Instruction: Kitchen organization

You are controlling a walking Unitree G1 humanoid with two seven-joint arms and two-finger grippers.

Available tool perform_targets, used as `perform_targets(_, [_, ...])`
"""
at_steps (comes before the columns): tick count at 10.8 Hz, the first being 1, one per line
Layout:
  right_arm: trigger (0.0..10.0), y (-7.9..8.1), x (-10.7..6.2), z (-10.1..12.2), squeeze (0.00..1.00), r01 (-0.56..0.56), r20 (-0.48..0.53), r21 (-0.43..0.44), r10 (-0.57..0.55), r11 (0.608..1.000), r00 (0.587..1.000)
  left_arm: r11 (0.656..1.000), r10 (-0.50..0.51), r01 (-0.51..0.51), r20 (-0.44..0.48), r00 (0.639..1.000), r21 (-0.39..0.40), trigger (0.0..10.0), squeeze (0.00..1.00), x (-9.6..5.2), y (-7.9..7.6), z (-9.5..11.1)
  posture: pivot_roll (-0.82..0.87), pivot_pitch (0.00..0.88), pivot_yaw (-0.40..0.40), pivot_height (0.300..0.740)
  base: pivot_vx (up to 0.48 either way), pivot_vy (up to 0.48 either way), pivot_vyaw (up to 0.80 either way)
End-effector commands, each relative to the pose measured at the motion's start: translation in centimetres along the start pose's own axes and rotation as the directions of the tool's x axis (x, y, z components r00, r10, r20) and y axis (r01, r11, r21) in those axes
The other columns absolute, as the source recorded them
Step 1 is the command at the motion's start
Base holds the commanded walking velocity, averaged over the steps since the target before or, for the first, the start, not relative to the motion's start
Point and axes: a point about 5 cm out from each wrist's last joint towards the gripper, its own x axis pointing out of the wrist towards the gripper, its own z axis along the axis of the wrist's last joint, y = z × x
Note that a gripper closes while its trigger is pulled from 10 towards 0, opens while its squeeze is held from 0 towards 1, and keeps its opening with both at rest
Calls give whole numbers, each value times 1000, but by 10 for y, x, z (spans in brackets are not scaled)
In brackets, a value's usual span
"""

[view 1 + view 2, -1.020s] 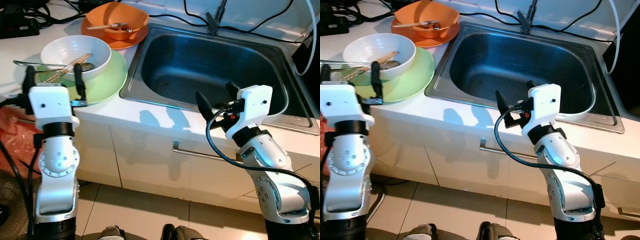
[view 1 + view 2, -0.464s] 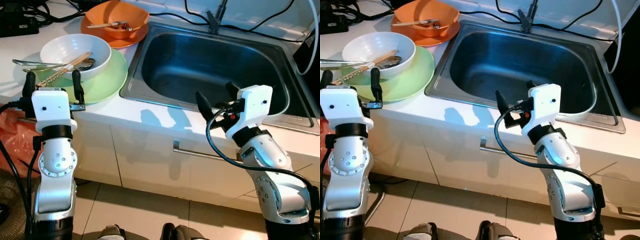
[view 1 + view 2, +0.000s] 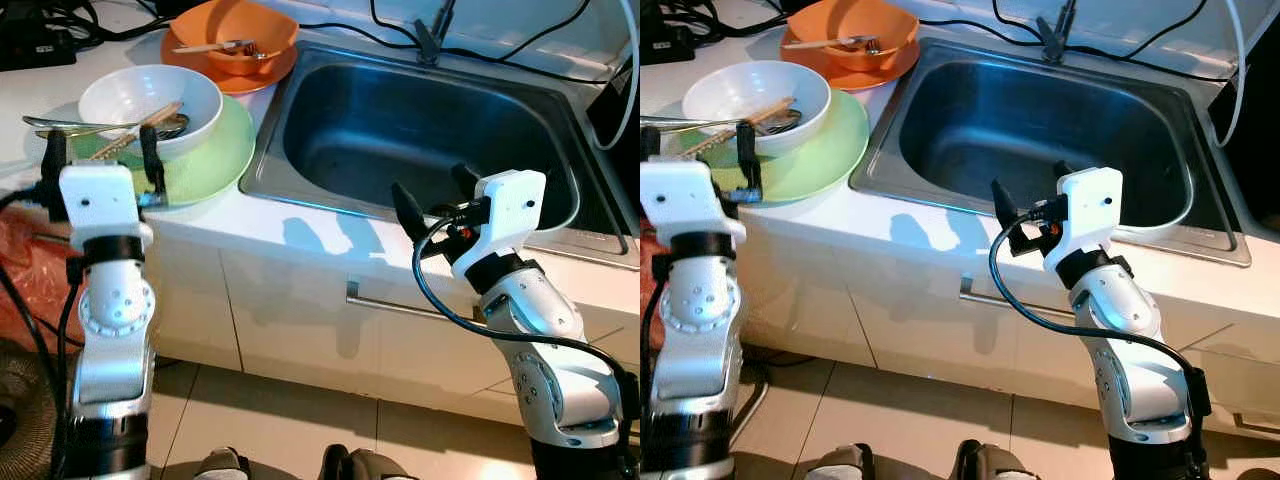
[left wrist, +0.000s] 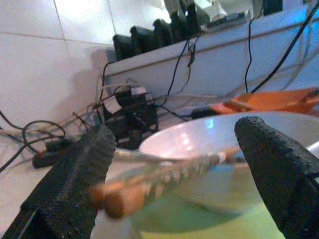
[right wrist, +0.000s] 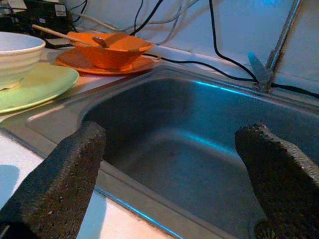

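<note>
A white bowl (image 3: 150,100) sits on a green plate (image 3: 218,155) at the left of the counter. Wooden chopsticks (image 3: 135,124) and a metal spoon (image 3: 55,124) lie in the bowl and jut over its rim. My left gripper (image 3: 100,148) is open at the plate's near edge, level with the bowl. In the left wrist view the chopsticks' ends (image 4: 144,184) lie between the two fingers (image 4: 79,169). Behind stands an orange bowl (image 3: 235,40) with utensils, on an orange plate (image 3: 240,82). My right gripper (image 3: 432,192) is open and empty over the front rim of the steel sink (image 3: 420,130).
The sink basin (image 5: 189,144) holds nothing, and its tap (image 3: 432,30) is at the back. Black cables and power bricks (image 4: 132,114) lie along the wall behind the dishes. A cabinet handle (image 3: 385,305) runs below the counter. An orange bag (image 3: 25,270) hangs at the left.
My left gripper has barely moved, and the chopsticks' ends still lie between its open fingers. The right arm has not moved.
</note>
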Motion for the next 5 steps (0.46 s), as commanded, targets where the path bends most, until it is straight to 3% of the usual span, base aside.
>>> perform_targets(1, [10000, -5, -3, 2, 0, 21, -1, -10, -21, 1000, 1000, 1000, -10, 10, 3, 1000, -18, 10000, 0, 0, -4, -1, -26, 166, -103, 740, 0, 0, 0])
perform_targets(2, [10000, -5, -3, 2, 0, 21, 0, -10, -21, 1000, 1000, 999, -26, 26, 14, 1000, -27, 10000, 0, 1, -9, -2, -33, 161, -105, 740, 0, 0, 0])
perform_targets(3, [10000, -6, -2, 3, 0, 21, 5, -14, -20, 1000, 1000, 998, -40, 41, 22, 999, -45, 4157, 0, 2, -13, -4, -43, 154, -108, 740, 0, 0, 0])
perform_targets(4, [10000, -7, -1, 5, 0, 19, 9, -22, -19, 1000, 1000, 997, -40, 42, 27, 999, -59, 0, 0, 4, -15, -5, -46, 150, -110, 740, 0, 0, 0])
perform_targets(5, [10000, -8, 0, 5, 0, 22, 10, -23, -22, 999, 1000, 997, -42, 44, 25, 999, -61, 0, 0, 5, -17, -7, -47, 148, -111, 740, 0, 0, 0])
